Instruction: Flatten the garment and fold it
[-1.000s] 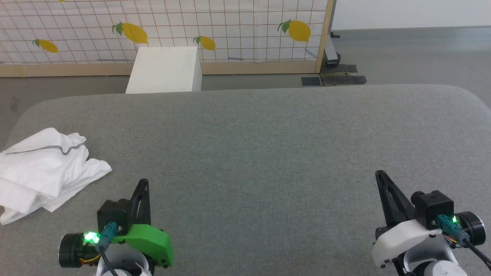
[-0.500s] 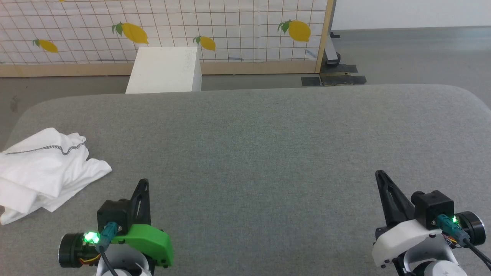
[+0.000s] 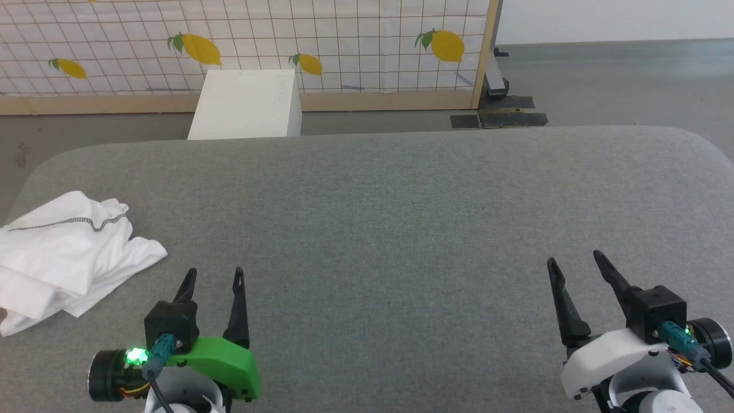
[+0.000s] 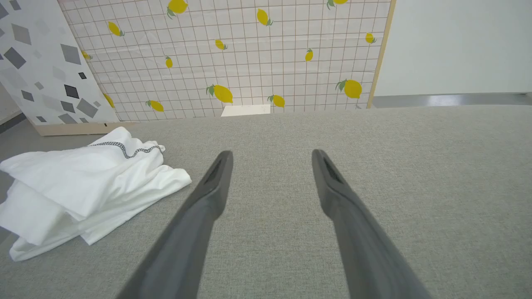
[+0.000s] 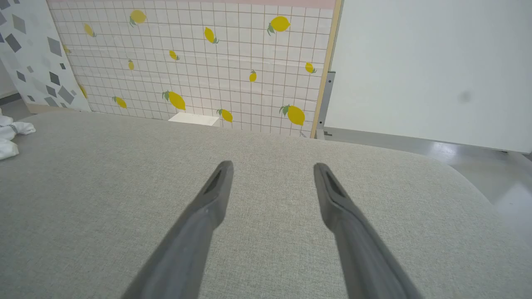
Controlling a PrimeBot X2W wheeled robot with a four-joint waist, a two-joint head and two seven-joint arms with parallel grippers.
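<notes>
The garment (image 3: 69, 258), a white shirt with a dark zigzag seam, lies crumpled in a heap at the left edge of the grey padded table (image 3: 390, 218). In the left wrist view the garment (image 4: 83, 187) sits left of my fingers, apart from them. My left gripper (image 3: 213, 275) hovers near the table's front left, open and empty, a short way right of the heap. At the front right my right gripper (image 3: 573, 259) is open too, with nothing between its fingers. A corner of the garment (image 5: 7, 139) peeks in at the left edge of the right wrist view.
A rigid white box (image 3: 246, 106) stands on the floor behind the table. Behind it runs a lemon-print grid screen (image 3: 344, 46) with a wooden frame. Grey floor and a dark metal base (image 3: 499, 117) lie at the back right. The table's corners are rounded.
Both grippers have gone from shut to open, fingers spread apart. The arms stay where they were and the garment has not moved.
</notes>
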